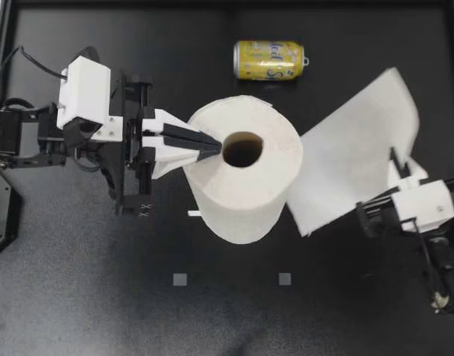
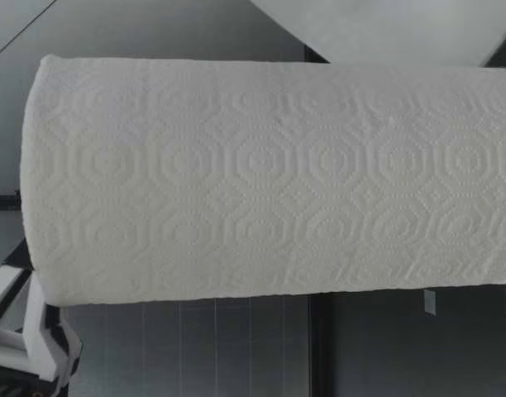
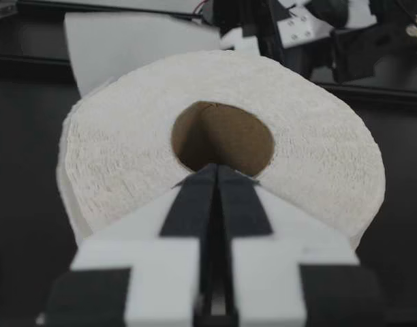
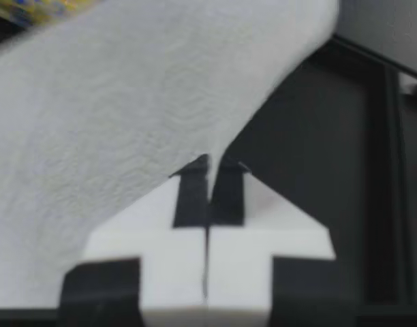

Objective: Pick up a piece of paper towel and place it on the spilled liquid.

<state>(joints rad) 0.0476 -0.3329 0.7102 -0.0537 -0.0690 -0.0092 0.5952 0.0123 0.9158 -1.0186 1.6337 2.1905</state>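
My left claw [image 1: 211, 144], fingers closed together, touches the core rim of the upright paper towel roll [image 1: 249, 196] at centre frame. My right claw [image 1: 396, 167] pinches the unrolled sheet [image 1: 360, 141] at right. A yellow can [image 1: 269, 60] lies sideways on the tabletop [image 1: 101, 297] at upper centre; I cannot tell what it contains.

Can [image 1: 269, 60] near roll [image 1: 245, 182], sheet [image 1: 357, 159] at its right

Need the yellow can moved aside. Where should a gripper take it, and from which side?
Probably best to grip the can mid-body, coming straight down from above. It lies on its side, so fingers can close on its two long curved flanks.
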